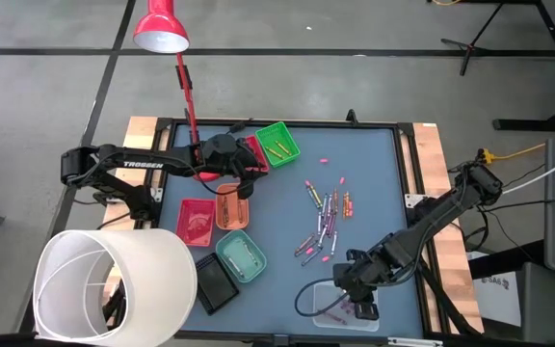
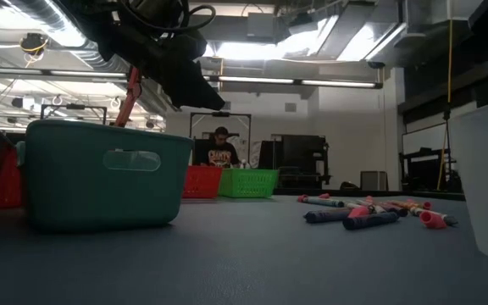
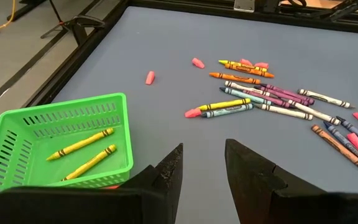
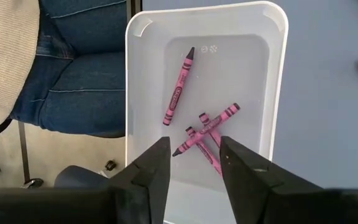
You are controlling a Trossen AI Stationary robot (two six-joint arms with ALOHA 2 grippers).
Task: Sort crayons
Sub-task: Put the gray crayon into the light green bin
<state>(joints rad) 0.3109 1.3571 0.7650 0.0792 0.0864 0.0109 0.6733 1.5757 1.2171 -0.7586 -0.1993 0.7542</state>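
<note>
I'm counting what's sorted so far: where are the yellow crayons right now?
Two yellow crayons lie in the green tray at the table's far edge, beside the left gripper.

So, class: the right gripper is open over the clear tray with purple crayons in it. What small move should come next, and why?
Probably lift the right gripper clear of the clear tray and swing toward the loose crayon pile. Its fingers stand open and empty, four purple crayons already lie in the tray, and many crayons remain unsorted on the table.

The white tray [image 4: 204, 74] is cut off at the frame's lower edge.
</note>
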